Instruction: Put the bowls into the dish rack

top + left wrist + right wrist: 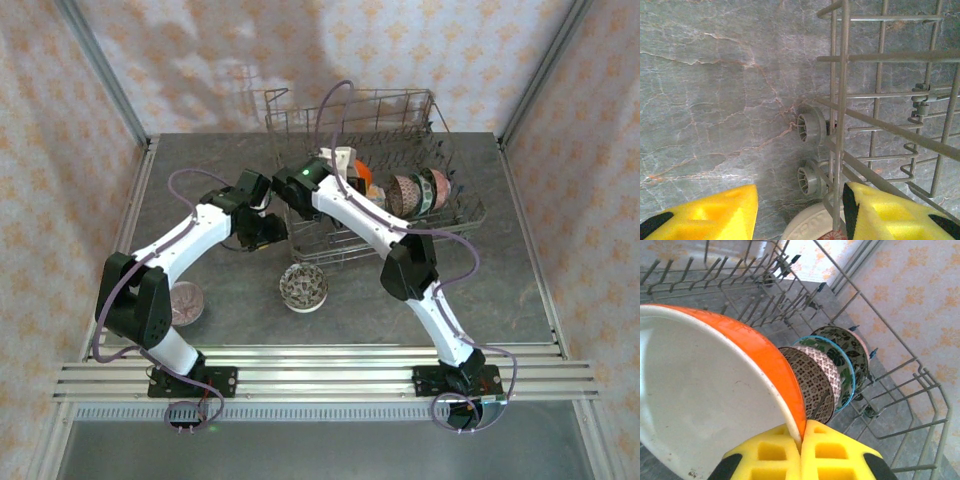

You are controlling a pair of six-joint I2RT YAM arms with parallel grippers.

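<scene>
Bowl (765,355), round glossy orange, inside wire dish rack (842,100).

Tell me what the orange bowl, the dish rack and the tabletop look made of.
Orange bowl: likely glazed ceramic, glossy orange outside, cream inside with soft sheen.
Dish rack: thin grey metal wire, probably coated, matte.
Tabletop: grey veined marble look; real stone or printed laminate, cannot tell.
</scene>
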